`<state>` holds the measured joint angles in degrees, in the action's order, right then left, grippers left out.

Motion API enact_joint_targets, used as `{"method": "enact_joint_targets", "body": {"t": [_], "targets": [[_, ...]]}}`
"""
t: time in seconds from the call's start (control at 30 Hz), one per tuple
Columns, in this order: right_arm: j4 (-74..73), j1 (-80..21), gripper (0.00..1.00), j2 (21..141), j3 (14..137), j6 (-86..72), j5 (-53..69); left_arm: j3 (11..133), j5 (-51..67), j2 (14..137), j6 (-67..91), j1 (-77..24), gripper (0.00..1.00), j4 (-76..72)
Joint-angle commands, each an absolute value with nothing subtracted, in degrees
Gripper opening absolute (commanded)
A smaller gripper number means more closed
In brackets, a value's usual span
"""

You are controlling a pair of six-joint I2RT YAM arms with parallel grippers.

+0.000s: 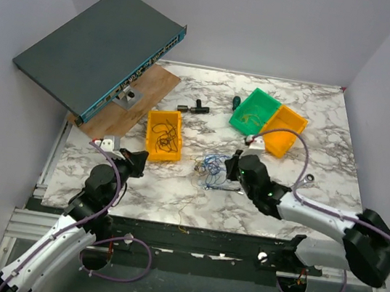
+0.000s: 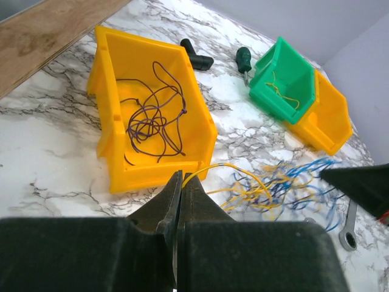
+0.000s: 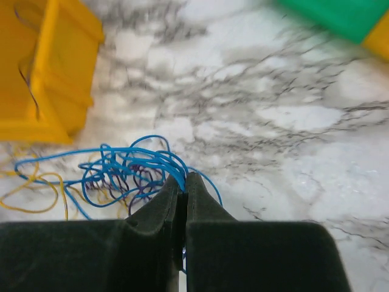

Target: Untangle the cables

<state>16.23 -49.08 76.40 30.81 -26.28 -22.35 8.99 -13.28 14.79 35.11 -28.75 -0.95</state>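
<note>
The cables (image 1: pixel 212 169) are a small bunch of thin blue, yellow and dark wire loops on the marble table, mid-front. In the left wrist view the bunch (image 2: pixel 285 185) lies right of the yellow bin. My left gripper (image 1: pixel 137 163) is shut on one yellow wire (image 2: pixel 243 169) that runs from its tips (image 2: pixel 180 177) to the bunch. My right gripper (image 1: pixel 232 168) sits at the bunch's right side. In the right wrist view it (image 3: pixel 184 179) is shut on several blue loops (image 3: pixel 130 161).
A yellow bin (image 1: pixel 163 135) holding a dark wire (image 2: pixel 152 118) stands left of the bunch. Green (image 1: pixel 255 111) and orange (image 1: pixel 284 130) bins are at the back right. A silver wrench (image 2: pixel 349 228), a screwdriver (image 2: pixel 244 59), a black part (image 1: pixel 193 107) and a tilted switch box (image 1: pixel 99 47) are also there.
</note>
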Motion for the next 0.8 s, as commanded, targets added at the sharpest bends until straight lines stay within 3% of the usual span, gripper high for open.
{"method": "enact_joint_targets", "body": {"t": [0.0,0.13,0.27,0.4,0.47,0.57,0.6,0.67,0.77], "targets": [[1.03,-47.32,0.01,65.5,33.72,-41.77,-42.24,10.1,-15.77,15.68,36.17,-29.09,0.0,-0.11],[-11.49,-43.78,0.01,63.25,42.99,-40.73,-42.93,9.85,-18.74,16.65,37.52,-29.09,0.0,1.13],[-6.4,-43.66,0.01,63.03,49.88,-24.99,-31.61,8.85,-6.82,19.87,33.8,-29.09,0.03,-7.87],[-14.06,-43.13,0.01,69.41,64.17,-16.9,-22.63,10.98,-0.09,29.57,31.82,-30.06,0.07,-12.41],[-20.02,-42.72,0.01,73.39,70.61,-15.64,-16.29,12.69,3.88,33.78,31.49,-31.43,0.17,-13.53],[-23.95,-42.63,0.01,76.09,73.28,-17.63,-8.81,15.71,5.44,37.5,30.49,-36.52,0.75,-14.93],[-22.52,-42.64,0.01,75.83,71.68,-17.68,-6.41,16.99,4.05,38.67,30.06,-39.07,0.84,-14.74],[-17.95,-42.63,0.01,74.35,66.85,-16.91,-1.81,20.13,2.37,41.12,29.71,-42.08,0.93,-12.96],[-14.25,-42.63,0.01,72.57,61.13,-14.86,2.76,22.49,2.88,45.11,29.71,-43.28,0.94,-14.15]]}}
